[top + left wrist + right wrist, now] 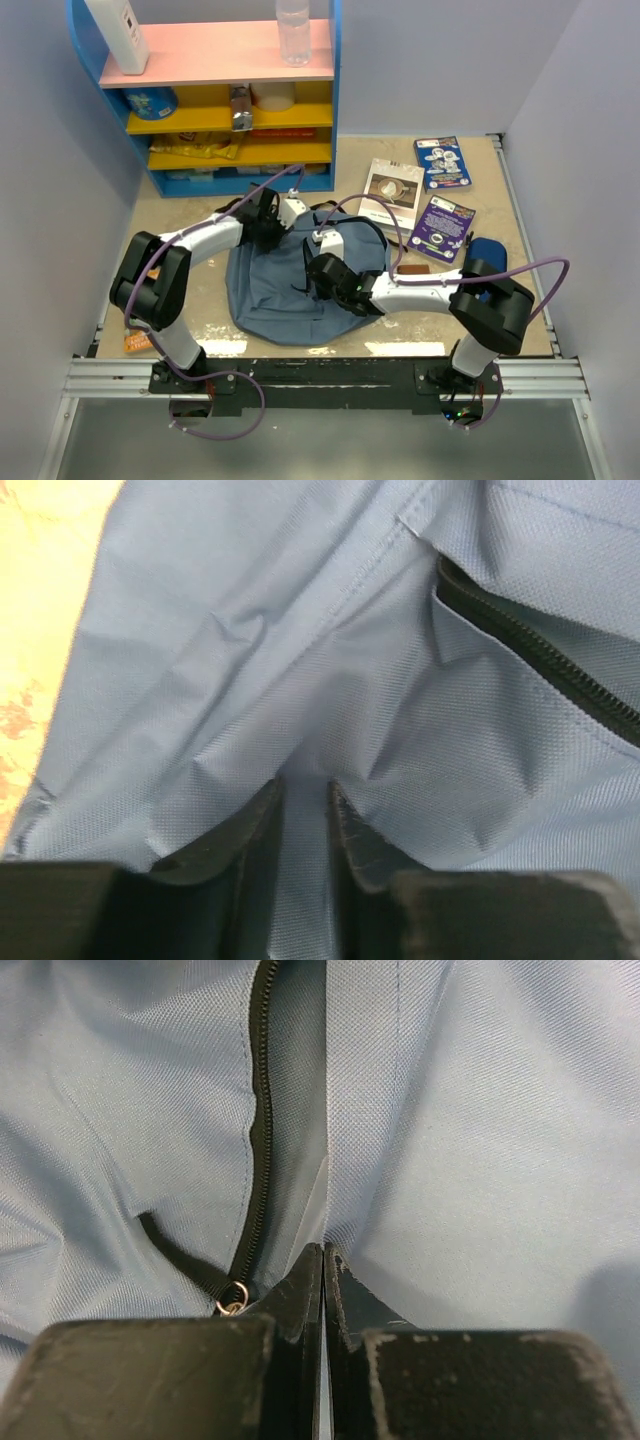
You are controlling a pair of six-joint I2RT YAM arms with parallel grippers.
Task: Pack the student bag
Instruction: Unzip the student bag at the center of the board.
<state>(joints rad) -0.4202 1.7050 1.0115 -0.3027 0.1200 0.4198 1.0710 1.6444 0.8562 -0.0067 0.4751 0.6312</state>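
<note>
1. The student bag (270,290) lies flat on the counter (520,200), its slate-blue fabric spread in a rounded heap between the two arms.
2. The left fingers (262,825) are over the bag's far-left edge. They stand narrow, with nothing caught between them.
3. In the left wrist view a black zipper (540,650) runs slantwise across the bag's cloth to the right of those fingers. A strip of pale counter shows past the bag's left edge.
4. The right fingers (305,1280) are over the middle of the bag, toward its right side. They are pressed together, and a thin crease of the bag's fabric runs up into their tips.
5. In the right wrist view the zipper runs up the bag's fabric away from those tips. Its small metal ring pull (232,1303) lies on the bag just left of them.
6. Three books (441,228) lie on the counter beyond and to the right of the bag; the white one (392,190) is nearest it.
7. A dark-blue case (485,250) lies to the right of the bag, partly hidden by the right arm.
8. A coloured shelf (200,65) stands behind the bag, to its far left.
</note>
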